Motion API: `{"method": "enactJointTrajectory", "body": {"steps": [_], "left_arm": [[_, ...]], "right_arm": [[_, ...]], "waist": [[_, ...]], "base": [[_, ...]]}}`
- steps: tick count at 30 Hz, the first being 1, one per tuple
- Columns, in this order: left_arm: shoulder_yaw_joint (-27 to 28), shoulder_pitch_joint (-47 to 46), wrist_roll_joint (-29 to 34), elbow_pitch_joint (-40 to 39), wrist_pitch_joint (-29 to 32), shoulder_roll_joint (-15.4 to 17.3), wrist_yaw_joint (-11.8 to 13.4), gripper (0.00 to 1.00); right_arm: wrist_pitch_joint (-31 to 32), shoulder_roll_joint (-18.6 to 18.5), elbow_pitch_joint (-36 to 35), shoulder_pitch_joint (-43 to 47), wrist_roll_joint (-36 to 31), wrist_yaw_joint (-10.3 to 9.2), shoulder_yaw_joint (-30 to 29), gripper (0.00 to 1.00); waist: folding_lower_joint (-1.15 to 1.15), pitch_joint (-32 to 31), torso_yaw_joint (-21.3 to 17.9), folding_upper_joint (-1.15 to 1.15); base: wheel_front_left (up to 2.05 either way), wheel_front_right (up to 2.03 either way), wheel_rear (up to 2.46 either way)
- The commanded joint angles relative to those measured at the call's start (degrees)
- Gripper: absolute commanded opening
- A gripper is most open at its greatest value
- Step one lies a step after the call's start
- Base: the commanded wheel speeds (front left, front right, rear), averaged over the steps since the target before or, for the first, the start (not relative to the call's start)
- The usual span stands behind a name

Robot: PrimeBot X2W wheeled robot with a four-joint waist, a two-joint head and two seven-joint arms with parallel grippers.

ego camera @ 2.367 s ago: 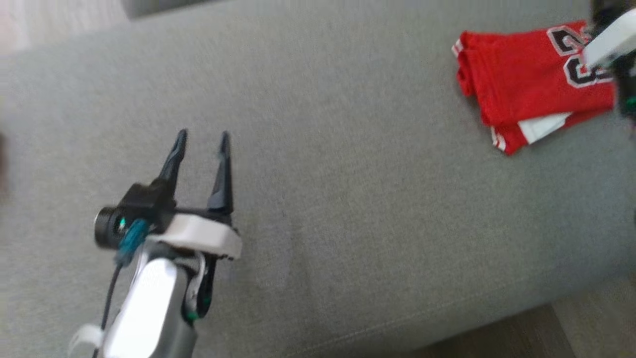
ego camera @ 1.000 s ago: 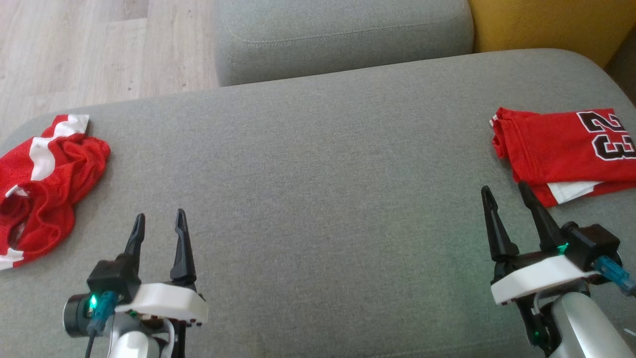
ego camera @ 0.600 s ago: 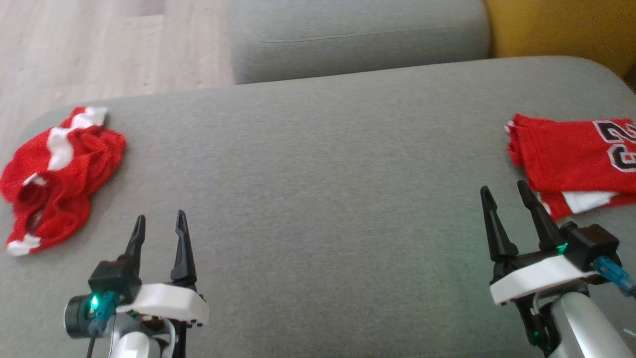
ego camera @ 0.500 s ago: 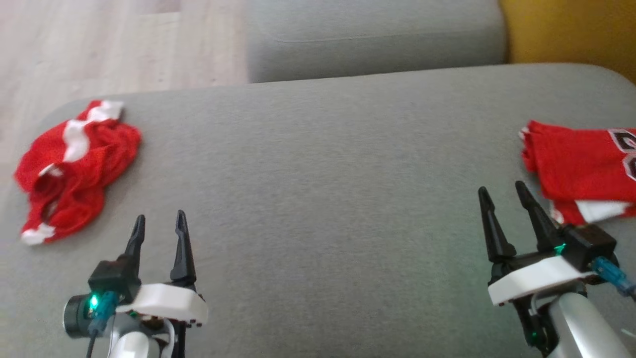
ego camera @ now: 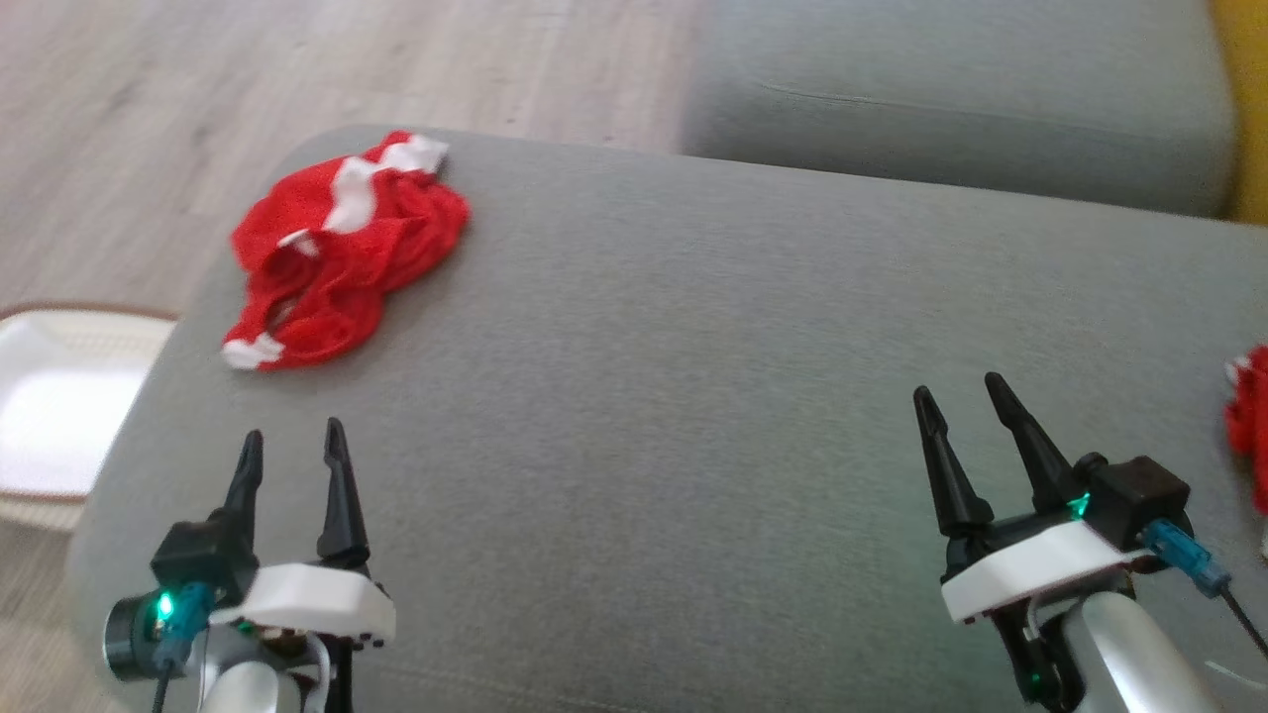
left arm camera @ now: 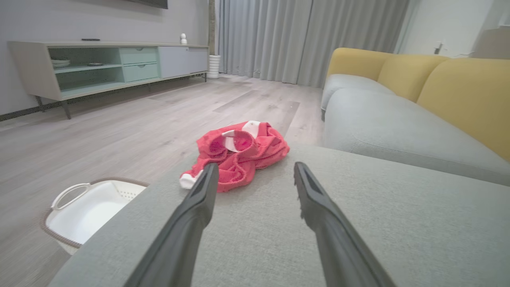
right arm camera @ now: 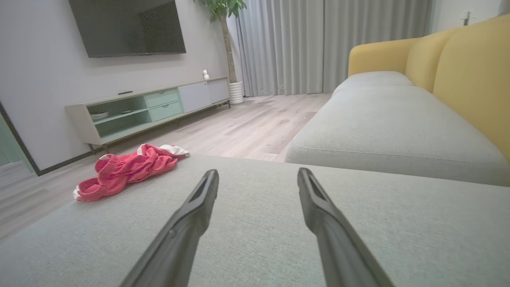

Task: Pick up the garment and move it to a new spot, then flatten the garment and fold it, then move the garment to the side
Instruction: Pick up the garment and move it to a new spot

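The camera has swung left, bringing the crumpled garment (ego camera: 337, 253) further into view and revealing a white basket (ego camera: 50, 416).

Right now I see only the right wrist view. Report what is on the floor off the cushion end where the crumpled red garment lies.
Observer: A white basket stands on the floor right beside that end of the cushion, near the crumpled red garment.
Operator: Now place the left pincer for me.
Observer: The left pincer is open and points toward the garment. Its tips are short of the cloth and apart from it.
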Motion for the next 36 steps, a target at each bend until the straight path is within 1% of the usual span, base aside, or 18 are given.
{"method": "enactJointTrajectory", "body": {"steps": [1, 4, 8, 13, 16, 19, 22, 25, 27, 30, 34, 36], "left_arm": [[2.2, -1.5, 0.2, -1.7, -0.7, 0.2, -0.1, 1.0], [2.3, -1.4, 0.2, -1.8, -0.7, 0.2, -0.2, 1.0], [2.4, -1.4, 0.3, -1.8, -0.7, 0.2, -0.2, 1.0], [2.6, -2.2, 0.0, -1.6, -0.7, 0.2, -0.4, 1.0], [2.6, -5.0, -0.4, -1.1, -0.1, 0.9, -1.1, 1.0], [2.5, -10.5, -0.1, -0.9, 4.3, 3.1, -2.0, 1.0], [3.3, -17.6, -0.9, -0.7, 10.2, 5.0, -2.4, 1.0], [4.4, -25.1, -1.7, 1.7, 17.0, 7.8, -3.0, 1.0], [4.9, -30.1, -1.9, 5.0, 21.4, 9.8, -3.3, 1.0], [6.5, -36.8, -3.2, 10.6, 26.0, 11.9, -3.2, 1.0], [8.6, -43.3, -4.5, 18.7, 29.8, 15.0, -2.9, 1.0], [9.6, -45.4, -5.0, 22.5, 31.5, 16.5, -2.2, 1.0]], "right_arm": [[-0.3, -0.2, -1.9, -1.5, 0.2, 0.39, 1.1, 1.0], [-0.3, -0.1, -1.8, -1.6, 0.3, 0.39, 1.5, 1.0], [-0.3, 0.0, -1.6, -1.8, 0.3, 0.39, 1.9, 1.0], [-0.3, 0.0, -1.6, -2.0, 0.3, 0.39, 2.3, 1.0], [-0.3, -0.4, -2.0, -2.4, 0.3, 0.39, 2.3, 1.0], [-0.4, -1.0, -2.8, -2.9, 0.1, 0.39, 1.9, 1.0], [-0.4, -1.6, -3.8, -3.5, 0.0, 0.39, 1.5, 1.0], [-0.4, -2.3, -4.8, -4.3, 0.1, 0.39, 1.6, 1.0], [-0.3, -2.8, -5.4, -5.0, 0.3, 0.39, 1.7, 1.0], [-0.3, -3.7, -6.1, -6.3, 0.8, 0.39, 1.9, 1.0], [-0.3, -4.7, -6.9, -8.3, 1.6, 0.39, 2.5, 1.0], [-0.3, -5.2, -7.2, -9.3, 2.1, 0.39, 2.8, 1.0]], "waist": [[0.0, 0.0, 2.4, 0.0], [0.0, 0.0, 3.5, 0.0], [0.0, 0.2, 3.9, 0.0], [0.0, 0.6, 3.5, 0.0], [0.0, 1.4, 2.8, 0.0], [0.0, 2.8, 1.8, 0.0], [0.0, 4.6, 0.1, 0.0], [0.0, 7.1, -2.3, 0.0], [0.0, 8.9, -4.1, 0.0], [0.0, 11.7, -7.0, 0.0], [0.0, 15.5, -11.6, 0.0], [0.0, 17.2, -13.7, 0.0]], "base": [[0.0, 0.0, 0.0], [0.0, 0.0, 0.0], [0.0, 0.0, 0.0], [0.0, 0.0, 0.0], [0.0, 0.0, 0.0], [0.0, 0.0, 0.0], [0.0, 0.0, 0.0], [0.0, 0.0, 0.0], [0.0, 0.0, 0.0], [0.0, 0.0, 0.0], [0.0, 0.0, 0.0], [0.0, 0.0, 0.0]]}}
